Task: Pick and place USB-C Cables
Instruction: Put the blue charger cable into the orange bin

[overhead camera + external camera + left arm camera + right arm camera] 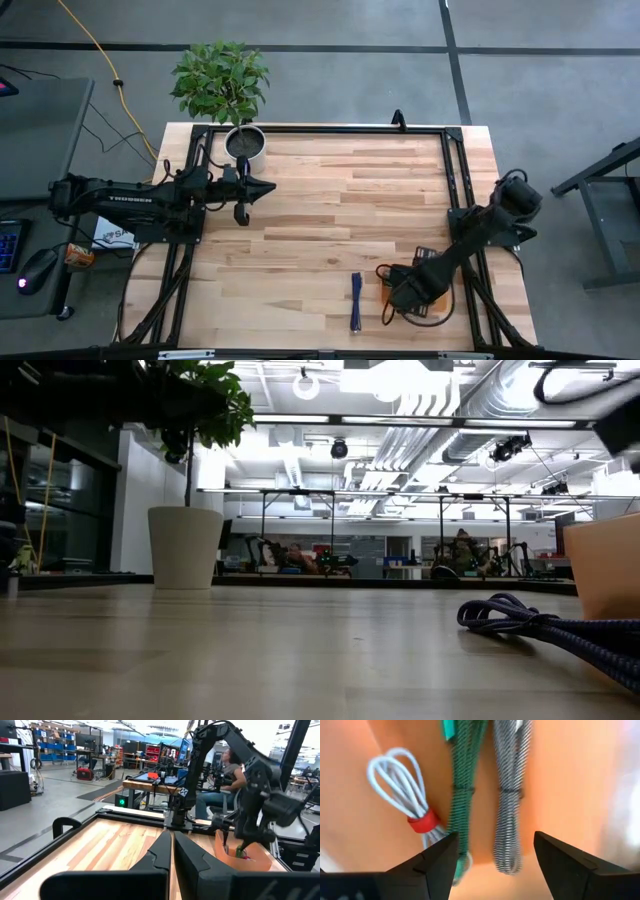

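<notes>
Right gripper (492,865) is seen low over the orange tray (565,780), fingers spread wide, nothing held. Between and just past the fingers, three cables lie side by side in the tray: white cable (402,785) with a red band, green cable (462,795), grey cable (507,795). In the high view the right gripper (400,293) is placed over the tray (432,315) near the table's front right, the tray mostly hidden by the arm. Blue cable (355,300) is laid out on the table (330,200) just left of the tray, apart from it; in the low view the blue cable (540,625) is seen beside the tray (605,565). Left gripper (262,188) is parked well away at the left side, fingers closed together, empty; left fingers (160,855) are seen touching in the wrist view. Potted plant (228,85) is set at the far left corner.
</notes>
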